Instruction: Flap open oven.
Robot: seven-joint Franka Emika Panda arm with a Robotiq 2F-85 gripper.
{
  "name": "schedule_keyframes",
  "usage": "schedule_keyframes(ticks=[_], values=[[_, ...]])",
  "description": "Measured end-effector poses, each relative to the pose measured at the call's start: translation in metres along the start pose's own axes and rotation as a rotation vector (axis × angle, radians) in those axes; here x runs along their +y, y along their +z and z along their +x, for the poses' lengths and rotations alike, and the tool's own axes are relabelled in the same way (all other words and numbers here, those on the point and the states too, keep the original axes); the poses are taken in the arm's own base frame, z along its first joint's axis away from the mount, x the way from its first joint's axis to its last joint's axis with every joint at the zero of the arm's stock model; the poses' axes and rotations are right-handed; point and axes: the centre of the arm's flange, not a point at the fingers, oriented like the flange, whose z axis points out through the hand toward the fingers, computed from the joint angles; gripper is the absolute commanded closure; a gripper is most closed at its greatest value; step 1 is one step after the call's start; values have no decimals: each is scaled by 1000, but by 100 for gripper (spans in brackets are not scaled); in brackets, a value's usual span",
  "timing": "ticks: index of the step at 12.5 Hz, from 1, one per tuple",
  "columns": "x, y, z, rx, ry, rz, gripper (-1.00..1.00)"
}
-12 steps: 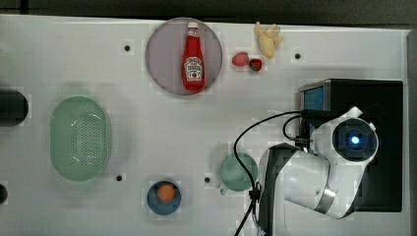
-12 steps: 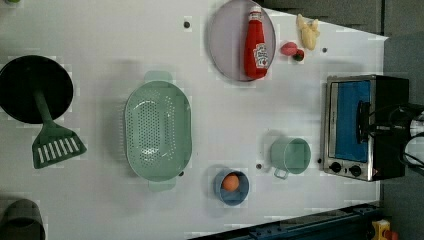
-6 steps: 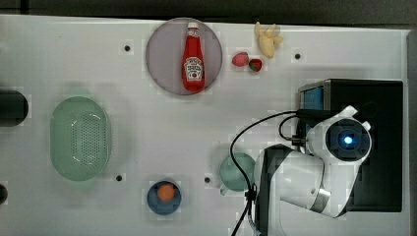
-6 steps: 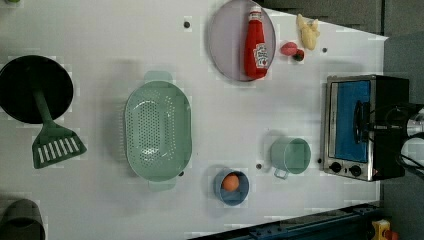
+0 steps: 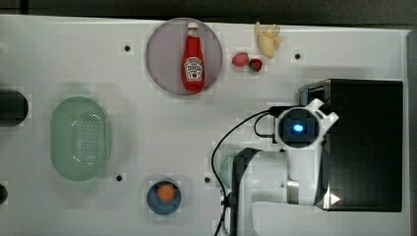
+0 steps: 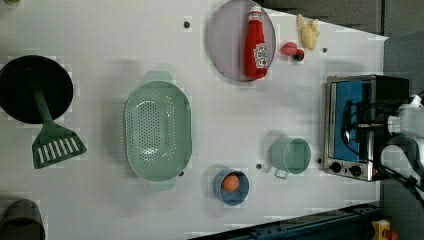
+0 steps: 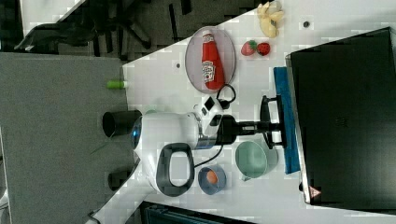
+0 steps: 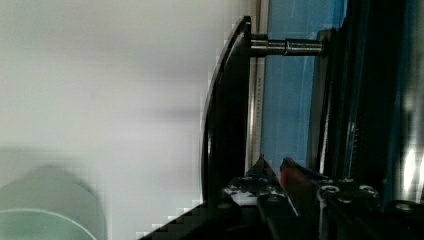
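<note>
The oven is a big black-topped box at the top view's right. Its blue glass door and black knobs face the table in the left view. In the right view my gripper reaches straight in to the bar handle in front of the blue door. The wrist view has the dark handle running down to the left of my fingers, which are shut beside it, with blue glass just behind. My wrist hangs over the oven's front edge.
A mint cup stands close to the door, just beside my arm. A blue bowl holds an orange ball. A green colander, a plate with a ketchup bottle, strawberries and a banana lie farther off.
My wrist has shifted toward the top view's left, away from the oven body, staying at the handle. The blue glass corner seen earlier in the top view now looks dark.
</note>
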Motion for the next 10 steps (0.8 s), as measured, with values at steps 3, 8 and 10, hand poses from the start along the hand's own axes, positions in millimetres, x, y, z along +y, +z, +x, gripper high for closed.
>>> schedule_keyframes(ticks=[3,8,10], values=[[-46,9,8,-19,1,-76,65],[-146,49,15,-18,-82,-213,65],[-178,73,12,-14,-115,-281,65]])
